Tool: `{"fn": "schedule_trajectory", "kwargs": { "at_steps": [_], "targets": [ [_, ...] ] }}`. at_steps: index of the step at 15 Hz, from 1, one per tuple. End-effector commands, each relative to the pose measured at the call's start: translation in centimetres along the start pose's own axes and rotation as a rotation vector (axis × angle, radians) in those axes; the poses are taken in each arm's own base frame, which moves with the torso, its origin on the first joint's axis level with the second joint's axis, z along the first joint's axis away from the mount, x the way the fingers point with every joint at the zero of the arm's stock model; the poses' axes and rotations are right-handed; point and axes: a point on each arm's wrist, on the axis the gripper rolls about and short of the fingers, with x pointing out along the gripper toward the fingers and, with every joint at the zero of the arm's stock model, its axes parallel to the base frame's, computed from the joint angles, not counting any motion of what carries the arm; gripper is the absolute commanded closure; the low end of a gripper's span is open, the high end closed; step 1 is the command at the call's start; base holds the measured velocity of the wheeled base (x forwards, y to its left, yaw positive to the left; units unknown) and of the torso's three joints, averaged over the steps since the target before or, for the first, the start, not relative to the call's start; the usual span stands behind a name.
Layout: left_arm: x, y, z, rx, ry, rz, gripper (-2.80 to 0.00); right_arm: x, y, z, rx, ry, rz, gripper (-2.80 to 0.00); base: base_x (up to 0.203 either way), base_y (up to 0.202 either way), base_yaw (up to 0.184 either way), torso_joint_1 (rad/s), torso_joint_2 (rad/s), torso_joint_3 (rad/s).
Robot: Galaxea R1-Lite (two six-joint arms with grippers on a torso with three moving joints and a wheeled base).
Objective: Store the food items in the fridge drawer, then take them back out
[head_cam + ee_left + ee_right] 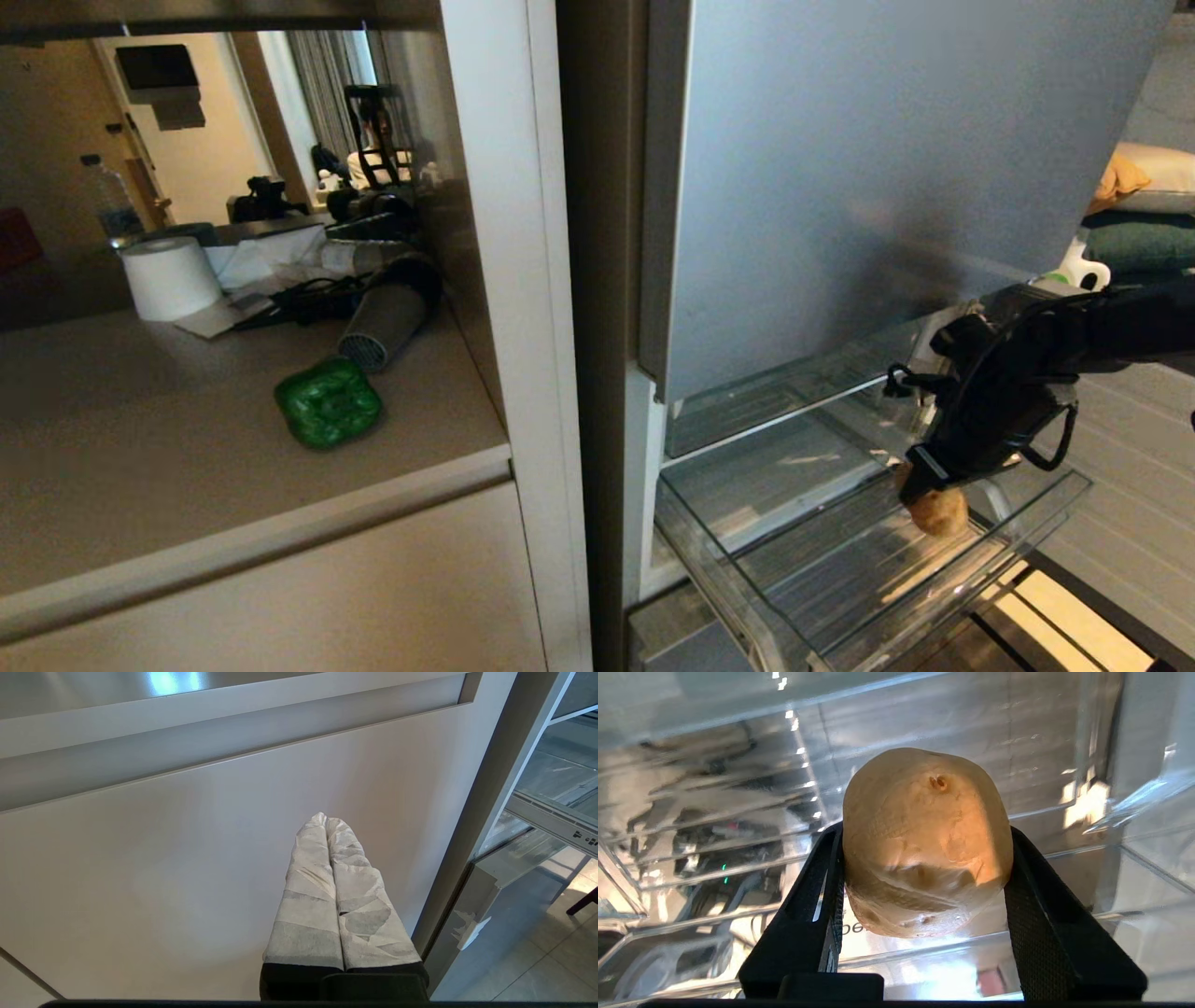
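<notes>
A grey fridge (887, 187) stands beside a beige counter (140, 448). Its clear drawer (1046, 523) is pulled out below the door. The black right gripper (924, 499) reaches in from the right and points down over the drawer, clamped around a tan potato (941, 513). On the counter, well apart from the fridge, lie a green pepper (328, 402), a hair dryer (387, 322), a paper roll (170, 277) and a water bottle (110, 201).
</notes>
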Motion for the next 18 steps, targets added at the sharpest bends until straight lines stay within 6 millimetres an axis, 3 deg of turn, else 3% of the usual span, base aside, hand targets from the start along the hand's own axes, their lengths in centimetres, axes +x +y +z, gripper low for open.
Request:
{"fn": "schedule_trajectory", "kwargs": {
  "at_steps": [1, 8, 18],
  "targets": [
    [0.1, 0.0, -0.3, 0.0, 0.012, 0.0, 0.0, -1.4, 0.3, -0.6, -0.005, -0.029, -0.008, 0.0, 0.0, 0.0, 0.0, 0.0, 0.0, 0.0],
    [0.1, 0.0, -0.3, 0.0, 0.012, 0.0, 0.0, -4.3, 1.6, -2.9, -0.019, -0.126, -0.032, 0.0, 0.0, 0.0, 0.0, 0.0, 0.0, 0.0],
    [0.1, 0.0, -0.3, 0.0, 0.012, 0.0, 0.0, -9.4, 3.4, -8.3, -0.022, -0.196, -0.052, 0.0, 0.0, 0.0, 0.0, 0.0, 0.0, 0.0]
  ]
}}
